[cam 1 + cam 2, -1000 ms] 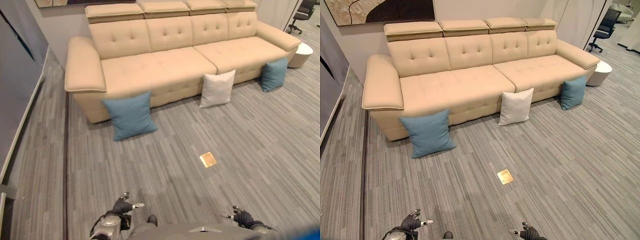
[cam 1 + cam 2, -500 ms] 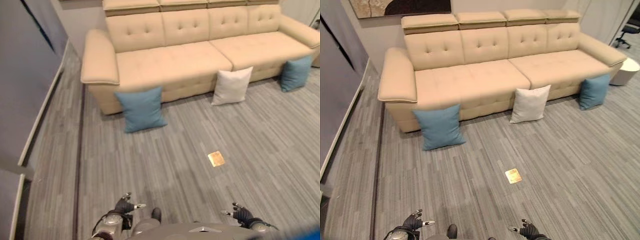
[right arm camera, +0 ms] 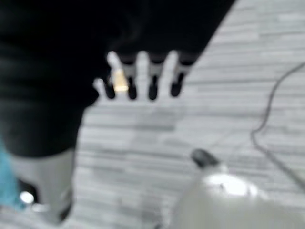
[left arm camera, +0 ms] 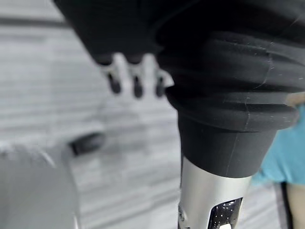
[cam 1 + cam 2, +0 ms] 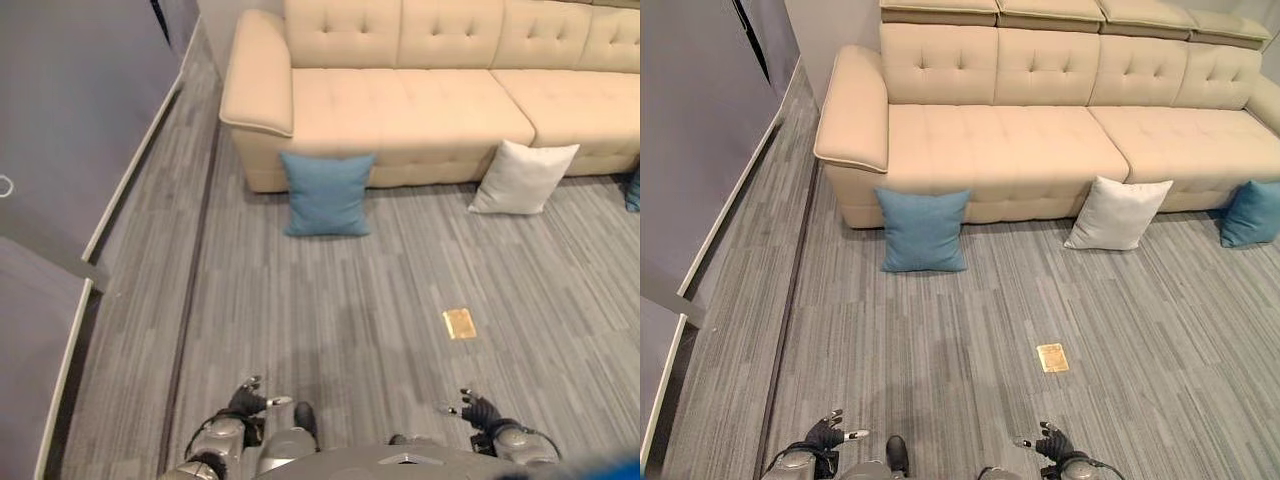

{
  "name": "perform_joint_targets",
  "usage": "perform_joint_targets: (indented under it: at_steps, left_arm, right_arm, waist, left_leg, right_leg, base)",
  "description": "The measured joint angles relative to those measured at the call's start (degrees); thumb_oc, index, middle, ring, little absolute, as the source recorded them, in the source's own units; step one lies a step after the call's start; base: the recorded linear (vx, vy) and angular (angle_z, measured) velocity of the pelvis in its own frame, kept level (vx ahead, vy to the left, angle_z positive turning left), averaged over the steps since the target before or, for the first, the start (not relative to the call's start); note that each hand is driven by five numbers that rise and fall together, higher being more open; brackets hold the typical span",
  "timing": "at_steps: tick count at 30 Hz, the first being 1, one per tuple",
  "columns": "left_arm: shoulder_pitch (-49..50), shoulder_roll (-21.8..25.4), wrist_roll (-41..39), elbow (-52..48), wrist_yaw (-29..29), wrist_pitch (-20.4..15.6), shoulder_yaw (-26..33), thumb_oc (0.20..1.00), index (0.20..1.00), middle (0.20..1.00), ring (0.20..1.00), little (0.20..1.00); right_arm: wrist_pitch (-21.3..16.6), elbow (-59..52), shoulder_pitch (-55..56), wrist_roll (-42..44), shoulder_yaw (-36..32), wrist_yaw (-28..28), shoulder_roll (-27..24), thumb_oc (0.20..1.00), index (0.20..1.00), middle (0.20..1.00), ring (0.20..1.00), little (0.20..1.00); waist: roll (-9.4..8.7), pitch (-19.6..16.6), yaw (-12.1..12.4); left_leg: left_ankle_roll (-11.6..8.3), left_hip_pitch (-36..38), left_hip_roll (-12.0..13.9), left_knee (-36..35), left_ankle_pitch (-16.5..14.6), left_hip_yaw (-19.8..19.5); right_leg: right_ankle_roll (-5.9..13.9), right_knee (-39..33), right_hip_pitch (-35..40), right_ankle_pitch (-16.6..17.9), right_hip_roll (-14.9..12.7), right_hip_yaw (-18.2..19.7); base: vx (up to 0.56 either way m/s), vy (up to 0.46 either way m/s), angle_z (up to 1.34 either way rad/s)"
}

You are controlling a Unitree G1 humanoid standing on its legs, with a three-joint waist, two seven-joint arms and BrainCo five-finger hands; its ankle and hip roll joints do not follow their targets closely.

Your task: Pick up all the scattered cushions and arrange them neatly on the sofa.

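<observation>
Three cushions (image 5: 923, 230) lean against one sofa (image 5: 1040, 130); both hands' fingers (image 4: 136, 83) spread, empty.

— Cushions?
— Blue cushion (image 5: 923, 230), white cushion (image 5: 1117, 214), second blue cushion (image 5: 1251, 213): all on the floor, propped upright against the sofa's front.
— Sofa (image 5: 1040, 130)?
— Beige, tufted, seats bare.

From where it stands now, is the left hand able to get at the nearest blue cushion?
Probably not yet. The left hand hangs open low by the body, and a wide stretch of bare floor separates it from the blue cushion leaning against the sofa.
</observation>
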Motion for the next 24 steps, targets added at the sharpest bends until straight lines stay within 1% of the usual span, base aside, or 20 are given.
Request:
perform_joint_targets:
  at_steps: [1,2,3,4,5,6,8,9,10,11,13,14,15,16,18,19,20,22,23,24]
  left_arm:
    - [-0.2,0.5,0.0,0.0,0.0,0.0,-0.1,1.000,1.000,1.000,1.000,1.000]
    - [-0.2,0.8,0.0,0.0,0.0,0.0,-0.1,1.000,1.000,1.000,1.000,1.000]
    - [-0.5,0.9,0.0,-0.1,0.1,0.0,-0.1,1.000,1.000,1.000,1.000,1.000]
    - [-0.7,1.2,0.0,-0.1,0.1,0.0,-0.2,1.000,1.000,1.000,1.000,1.000]
    - [-0.7,1.7,-0.1,0.0,0.1,0.0,-0.1,1.000,1.000,1.000,1.000,1.000]
    - [-0.6,1.6,-0.1,0.0,0.1,0.0,-0.1,1.000,1.000,1.000,1.000,1.000]
    - [-0.2,0.7,-0.1,0.0,0.0,0.0,-0.1,1.000,1.000,1.000,1.000,1.000]
    - [-0.4,0.2,-0.1,0.1,0.0,0.0,0.0,1.000,1.000,1.000,1.000,1.000]
    - [-0.6,0.2,0.0,0.1,0.0,0.0,0.0,1.000,1.000,1.000,1.000,1.000]
    - [-0.7,0.2,0.0,0.0,0.0,0.0,0.0,1.000,1.000,1.000,1.000,1.000]
    - [0.2,0.2,0.0,0.1,0.0,0.0,0.0,1.000,1.000,1.000,1.000,1.000]
    - [0.6,0.2,0.0,0.1,0.0,0.0,-0.1,1.000,1.000,1.000,1.000,1.000]
    - [0.7,0.0,-0.1,0.1,0.0,0.0,-0.5,1.000,1.000,1.000,1.000,1.000]
    - [0.5,0.0,-0.1,0.0,-0.1,0.0,-1.2,1.000,1.000,1.000,1.000,1.000]
    - [0.2,-0.6,-0.1,0.1,0.0,0.0,-1.2,1.000,1.000,1.000,1.000,1.000]
    - [0.0,-1.2,-0.2,0.0,0.0,0.0,-1.2,1.000,1.000,1.000,1.000,1.000]
    - [-0.5,-1.7,-0.7,-0.2,-0.1,-0.2,-0.9,1.000,1.000,1.000,1.000,1.000]
    - [-1.3,-1.5,-0.6,-0.2,-0.2,-0.2,-1.2,1.000,1.000,1.000,1.000,1.000]
    - [-1.6,-1.5,-0.6,-0.1,-0.2,-0.1,-1.3,1.000,1.000,1.000,1.000,1.000]
    - [-2.0,-1.4,-0.7,-0.2,-0.2,-0.1,-1.1,1.000,1.000,1.000,1.000,1.000]
  right_arm:
    - [0.1,0.1,-0.1,-0.2,0.2,0.0,0.2,1.000,1.000,1.000,1.000,1.000]
    - [0.3,-0.1,0.3,-0.6,0.6,0.1,0.3,1.000,1.000,1.000,1.000,1.000]
    - [0.3,0.0,0.4,-1.1,1.1,0.1,0.3,1.000,1.000,1.000,1.000,1.000]
    - [0.5,0.2,0.3,-1.1,1.1,0.2,0.3,1.000,1.000,1.000,1.000,1.000]
    - [0.6,-0.1,0.1,-1.1,1.1,0.3,0.4,1.000,1.000,1.000,1.000,1.000]
    - [0.6,-0.3,0.2,-1.1,1.1,0.4,0.5,1.000,1.000,1.000,1.000,1.000]
    - [0.7,-0.3,0.6,-1.1,1.2,0.6,0.5,1.000,1.000,1.000,1.000,1.000]
    - [0.6,-0.4,0.9,-1.1,1.2,0.8,0.6,1.000,1.000,1.000,1.000,1.000]
    - [0.6,-0.5,0.9,-1.0,1.1,0.9,0.7,1.000,1.000,1.000,1.000,1.000]
    - [0.6,-0.7,0.9,-1.1,1.0,1.0,0.7,1.000,1.000,1.000,1.000,1.000]
    - [0.6,-0.8,1.4,-1.1,1.0,1.0,0.7,1.000,1.000,1.000,1.000,1.000]
    - [0.7,-0.6,1.9,-1.0,1.0,0.9,0.7,1.000,1.000,1.000,1.000,1.000]
    - [0.7,-0.2,2.2,-1.0,0.8,0.9,0.7,1.000,1.000,1.000,1.000,1.000]
    - [0.7,-0.1,2.7,-1.0,0.3,0.9,0.7,1.000,1.000,1.000,1.000,1.000]
    - [1.1,0.3,2.4,-0.9,-0.3,0.9,0.2,1.000,1.000,1.000,1.000,1.000]
    - [0.8,0.0,1.7,-0.9,0.0,0.9,-0.2,1.000,1.000,1.000,1.000,1.000]
    - [0.6,0.0,0.9,-0.8,0.8,0.8,-0.6,1.000,1.000,1.000,1.000,1.000]
    - [0.7,0.2,-0.8,-0.7,1.3,0.9,-0.3,1.000,1.000,1.000,1.000,1.000]
    - [0.7,0.4,-0.8,-0.7,1.3,0.9,-0.1,1.000,1.000,1.000,1.000,1.000]
    - [0.7,0.6,-0.7,-0.7,1.5,0.9,0.1,1.000,1.000,1.000,1.000,1.000]
  waist:
    - [-0.23,0.2,0.1]
    - [-0.14,0.1,0.0]
    - [-0.62,0.2,0.0]
    - [-0.96,0.3,0.2]
    - [-0.88,0.5,-0.3]
    - [-0.86,1.0,-0.5]
    - [-0.96,1.2,-0.5]
    - [-1.26,1.0,-0.9]
    - [-1.62,0.8,-1.5]
    - [-2.02,0.8,-1.7]
    - [-2.36,0.5,-2.0]
    - [-2.78,0.0,-2.0]
    - [-2.10,-0.3,-2.2]
    - [-1.84,-0.6,-2.4]
    - [-2.94,-1.2,-0.6]
    - [-3.53,-1.1,0.0]
    - [-3.01,-1.2,0.5]
    - [-3.11,-0.2,0.2]
    - [-3.47,0.1,0.1]
    - [-3.80,0.6,0.0]
  left_leg:
    - [0.35,0.4,-0.6,0.0,-0.5,-0.2]
    - [0.43,0.4,-1.2,0.0,-0.7,-0.6]
    - [1.23,0.6,-1.6,0.0,-1.2,-1.2]
    - [1.66,0.8,-2.0,0.0,-1.5,-1.5]
    - [2.01,0.9,-2.0,0.0,-1.9,-2.6]
    - [2.28,1.9,-2.1,0.0,-2.2,-2.6]
    - [1.77,3.3,-2.2,0.0,-3.3,-2.7]
    - [0.78,3.5,-2.5,0.0,-4.3,-4.2]
    - [0.57,3.5,-2.7,0.0,-4.5,-5.0]
    - [0.69,3.8,-3.0,0.0,-4.6,-5.6]
    - [-0.30,5.8,-3.0,0.0,-6.1,-7.4]
    - [-1.23,7.3,-2.8,0.4,-6.8,-8.8]
    - [-2.60,7.8,-1.7,2.2,-7.8,-10.4]
    - [-3.91,7.2,-0.8,6.0,-8.8,-11.4]
    - [-9.51,-0.7,0.7,26.6,-9.2,-10.3]
    - [-13.08,-7.2,2.2,38.7,-7.0,-10.5]
    - [-14.09,-12.1,4.5,45.9,-6.6,-10.0]
    - [-12.79,-13.8,4.5,34.3,-6.9,-10.5]
    - [-10.82,-13.5,3.7,20.5,-4.3,-9.3]
    - [-10.50,-13.7,3.8,9.9,-0.1,-8.4]
  right_leg:
    - [1.94,6.0,-2.9,0.5,-1.8,1.4]
    - [3.76,8.6,-4.8,-0.8,-2.7,3.1]
    - [4.65,9.1,-5.7,-1.4,-2.8,4.2]
    - [4.74,9.1,-6.8,-1.5,-2.5,5.1]
    - [4.24,5.0,-8.6,-1.9,0.2,7.4]
    - [3.66,-2.5,-9.8,-1.4,2.8,8.3]
    - [2.38,-10.3,-11.1,0.8,4.7,7.9]
    - [2.54,-18.4,-11.3,2.6,5.8,8.0]
    - [2.90,-22.1,-11.3,3.1,6.0,8.1]
    - [2.32,-22.9,-12.0,4.3,6.0,8.1]
    - [1.22,-21.9,-10.6,6.0,5.8,7.2]
    - [-0.35,-21.9,-8.9,7.2,6.1,6.8]
    - [-2.10,-22.1,-7.0,8.6,6.7,6.6]
    - [-3.03,-23.3,-4.8,9.3,7.2,5.8]
    - [-6.00,-28.5,1.3,9.4,7.7,4.3]
    - [-9.23,-28.3,2.1,8.9,7.9,4.3]
    - [-9.77,-28.2,2.5,8.5,8.9,3.9]
    - [-10.93,-28.6,5.3,4.9,10.5,4.5]
    - [-10.96,-28.6,6.1,2.9,10.9,4.8]
    - [-10.20,-28.6,7.3,1.7,11.4,4.8]
  base:
    - [0.09,0.068,0.21]
    - [0.16,0.078,0.25]
    - [0.20,0.050,0.18]
    - [0.20,0.009,0.19]
    - [0.21,-0.023,0.24]
    - [0.28,-0.092,0.29]
    - [0.30,-0.099,0.20]
    - [0.24,-0.062,0.41]
    - [0.24,-0.064,0.51]
    - [0.25,-0.081,0.47]
    - [0.27,-0.107,0.49]
    - [0.24,-0.129,0.70]
    - [0.19,-0.151,0.93]
    - [0.16,-0.168,1.06]
    - [0.13,-0.169,0.57]
    - [0.20,-0.133,-0.04]
    - [0.20,-0.051,-0.08]
    - [0.35,-0.009,-0.19]
    - [0.47,0.077,-0.19]
    - [0.40,0.090,-0.12]
